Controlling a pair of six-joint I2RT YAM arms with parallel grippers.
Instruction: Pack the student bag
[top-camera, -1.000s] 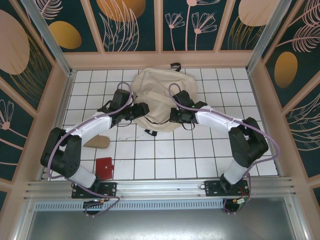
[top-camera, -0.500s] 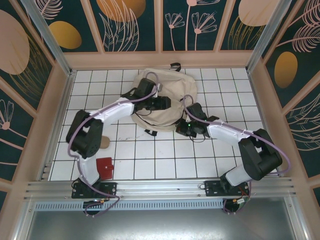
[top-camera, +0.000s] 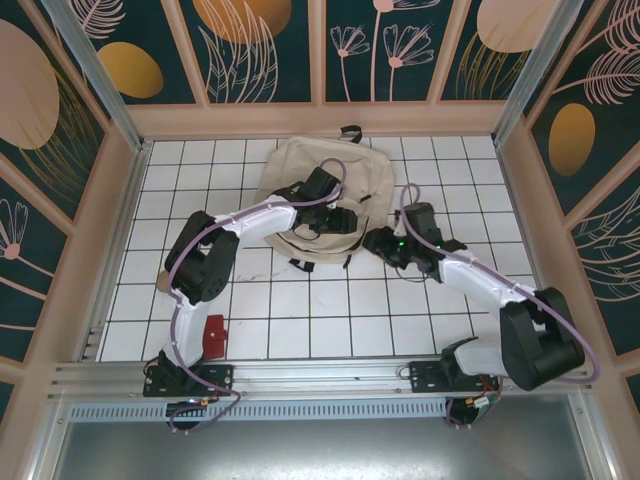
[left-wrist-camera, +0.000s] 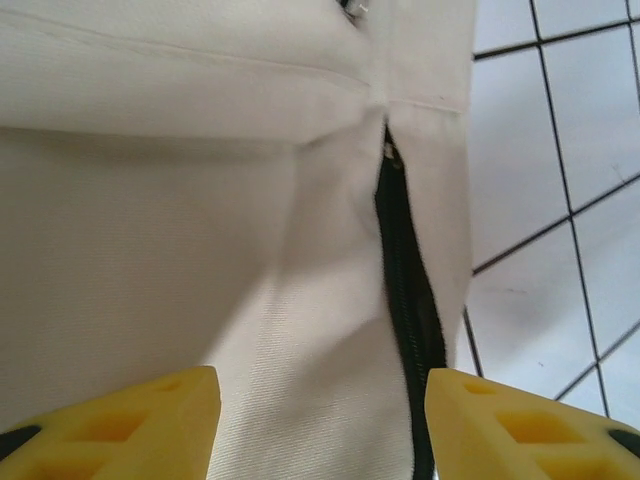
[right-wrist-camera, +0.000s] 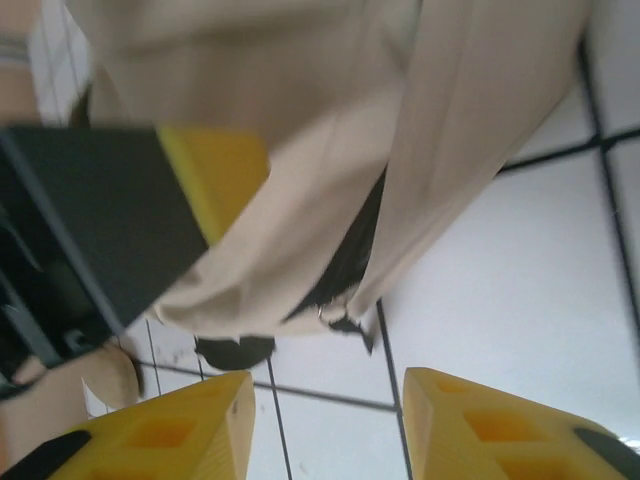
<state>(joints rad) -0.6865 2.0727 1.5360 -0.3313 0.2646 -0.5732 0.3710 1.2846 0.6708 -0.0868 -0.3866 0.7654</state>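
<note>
From above, the student bag (top-camera: 370, 172) lies flat on the white tile table (top-camera: 300, 320). It is in the far middle, close to the back wall. Its little black loop (top-camera: 349, 131) points at the back wall and its bottom end points at the arms. So its long way runs from far to near, tipped a bit. The left gripper (top-camera: 345, 222) hangs over the bag's near right part. The right gripper (top-camera: 378, 243) is just beside the bag's near right edge. A small red thing (top-camera: 212, 335) lies well apart, near the left arm's base.

From the left wrist, the left gripper (left-wrist-camera: 315, 430) is open and holds nothing. Its yellow fingers (left-wrist-camera: 130, 425) stand wide apart just above the cloth. The black zipper (left-wrist-camera: 405, 290) runs up and down here, and it gapes a little. The cloth looks soft and floppy, with folds. I think the bag is light and will sag when lifted. A good place to pinch is the cloth edge right beside the zipper.

From the right wrist, the right gripper (right-wrist-camera: 330, 430) is open too, with only tile between its fingers. The bag's edge (right-wrist-camera: 300, 120) droops just ahead, with a dark gap under a flap. That loose flap could be pinched too, but I think it may slip out.
</note>
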